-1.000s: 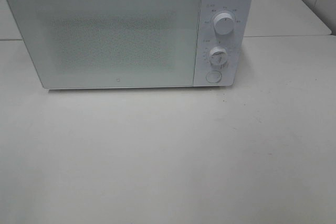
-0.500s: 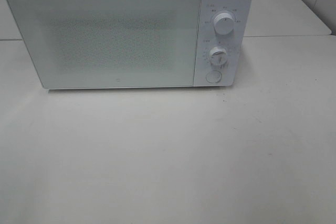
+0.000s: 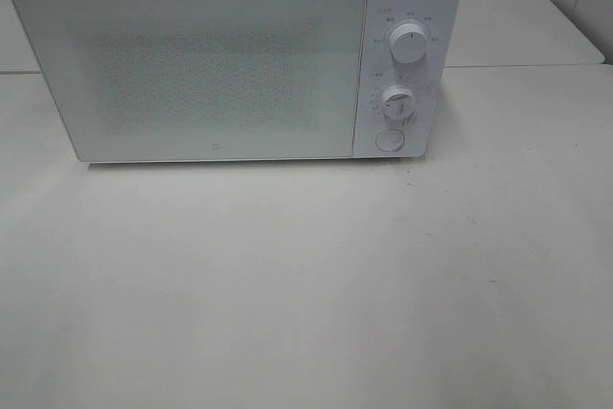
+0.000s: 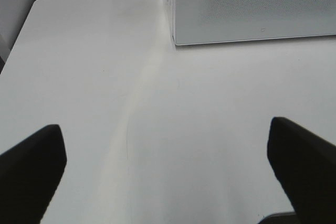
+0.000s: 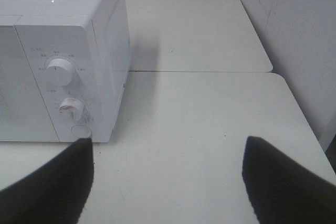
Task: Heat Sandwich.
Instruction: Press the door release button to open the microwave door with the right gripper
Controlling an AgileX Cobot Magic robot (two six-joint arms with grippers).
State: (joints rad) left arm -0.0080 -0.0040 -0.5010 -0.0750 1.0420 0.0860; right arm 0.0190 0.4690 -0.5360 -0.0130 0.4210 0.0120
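Note:
A white microwave (image 3: 230,59) stands at the back of the table with its door closed; two dials (image 3: 409,45) and a round button (image 3: 389,140) sit on its right panel. The sandwich is out of view in every frame. My left gripper (image 4: 168,171) hovers open over bare table, in front of the microwave's left front corner (image 4: 176,40). My right gripper (image 5: 168,177) is open too, over the table beside the microwave's control panel (image 5: 65,87). Nothing lies between either pair of fingers. Neither arm shows in the high view.
The white table (image 3: 306,275) stretches in front of the microwave. A seam (image 3: 527,66) joins a second table section behind. A white wall (image 5: 299,35) runs along the right side.

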